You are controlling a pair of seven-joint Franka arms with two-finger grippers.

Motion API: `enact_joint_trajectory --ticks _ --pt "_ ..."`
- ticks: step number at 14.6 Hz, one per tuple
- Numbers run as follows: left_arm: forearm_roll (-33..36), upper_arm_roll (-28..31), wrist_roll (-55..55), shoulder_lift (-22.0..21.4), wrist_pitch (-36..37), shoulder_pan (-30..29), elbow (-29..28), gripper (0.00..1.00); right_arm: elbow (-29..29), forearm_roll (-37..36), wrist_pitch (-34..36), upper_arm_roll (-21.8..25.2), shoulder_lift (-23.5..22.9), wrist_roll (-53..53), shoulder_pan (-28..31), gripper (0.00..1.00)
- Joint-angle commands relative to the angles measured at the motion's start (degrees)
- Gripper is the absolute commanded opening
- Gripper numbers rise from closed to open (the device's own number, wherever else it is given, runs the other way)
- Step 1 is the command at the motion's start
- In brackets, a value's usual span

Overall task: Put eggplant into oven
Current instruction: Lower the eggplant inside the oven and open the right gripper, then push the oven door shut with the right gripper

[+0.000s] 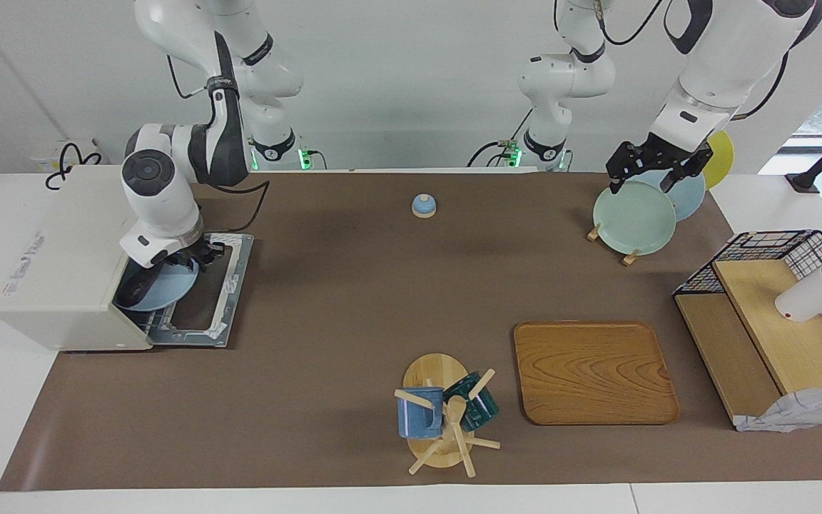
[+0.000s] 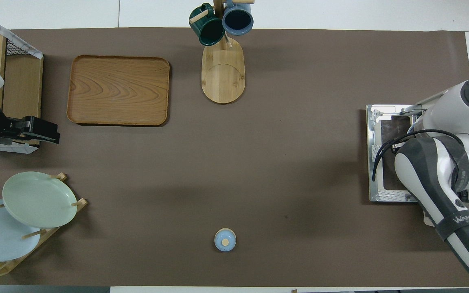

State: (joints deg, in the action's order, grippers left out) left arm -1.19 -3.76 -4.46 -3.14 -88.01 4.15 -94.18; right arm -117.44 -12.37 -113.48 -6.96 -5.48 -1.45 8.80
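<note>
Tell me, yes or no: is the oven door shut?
No, the oven door lies folded down flat on the table, with a blue plate at the opening.
</note>
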Motion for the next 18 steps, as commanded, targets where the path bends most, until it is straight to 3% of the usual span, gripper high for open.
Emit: enact_joint_trajectory --ticks 1,3,4,6,9,18 --pt "1.28 0.24 0.16 -0.47 -0.32 0.24 -0.57 1.0 1.08 6.63 -1.28 -0.95 0.65 -1.37 -1.76 0.24" --pt "1.28 0.24 0.16 -0.47 -0.32 0.24 -0.57 1.0 -1.63 9.21 -8.3 -0.95 0.65 2.82 -6.67 0.05" --pt "1.28 0.15 0.16 -0.47 -0.32 0.24 -0.57 1.0 -2.78 9.21 -11.64 -0.95 0.48 6.07 -9.04 0.0" --pt "1.28 0.24 0.16 -0.47 -0.32 0.24 -0.57 1.0 -4.11 9.21 -14.91 -0.86 -1.53 8.39 -11.18 0.0" --pt "1.28 0.24 0.16 -0.47 -0.32 0.24 -0.57 1.0 -4.2 8.33 -17.29 -0.78 -4.62 7.17 -9.43 0.0" --pt "1.28 0.24 0.16 -0.55 -0.32 0.24 -0.57 1.0 -8.15 2.27 -17.3 -0.6 -3.66 2.76 -5.64 0.0"
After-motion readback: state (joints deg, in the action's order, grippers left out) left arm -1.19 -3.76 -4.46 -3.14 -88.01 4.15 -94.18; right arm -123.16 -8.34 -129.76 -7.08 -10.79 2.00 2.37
